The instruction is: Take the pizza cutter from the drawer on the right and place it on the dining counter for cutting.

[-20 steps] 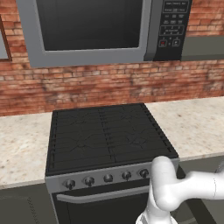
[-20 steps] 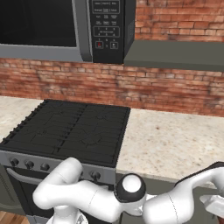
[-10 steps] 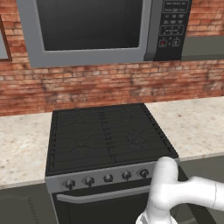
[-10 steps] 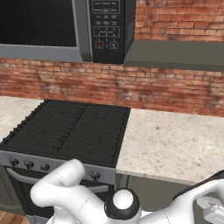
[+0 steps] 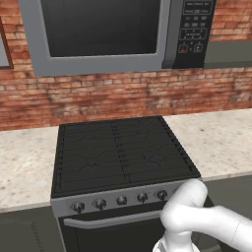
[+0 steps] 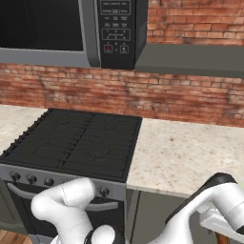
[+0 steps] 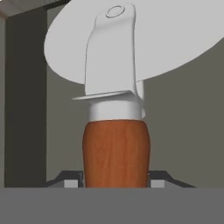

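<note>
A red brick wall (image 5: 98, 96) backs the kitchen, rough and mortar-lined. One microwave (image 5: 113, 34) with a grey frame and glossy black door hangs above one black stove (image 5: 120, 155), whose flat matte top carries grid grates; six round knobs (image 5: 120, 200) line its front over a slim silver bar handle (image 5: 110, 220). Speckled beige stone worktop (image 6: 186, 155) flanks the stove on both sides. In the hand view, the claw (image 7: 114, 181) pinches the pizza cutter (image 7: 116, 131) by its smooth reddish-brown wooden handle, the round pale blade rising ahead of it.
</note>
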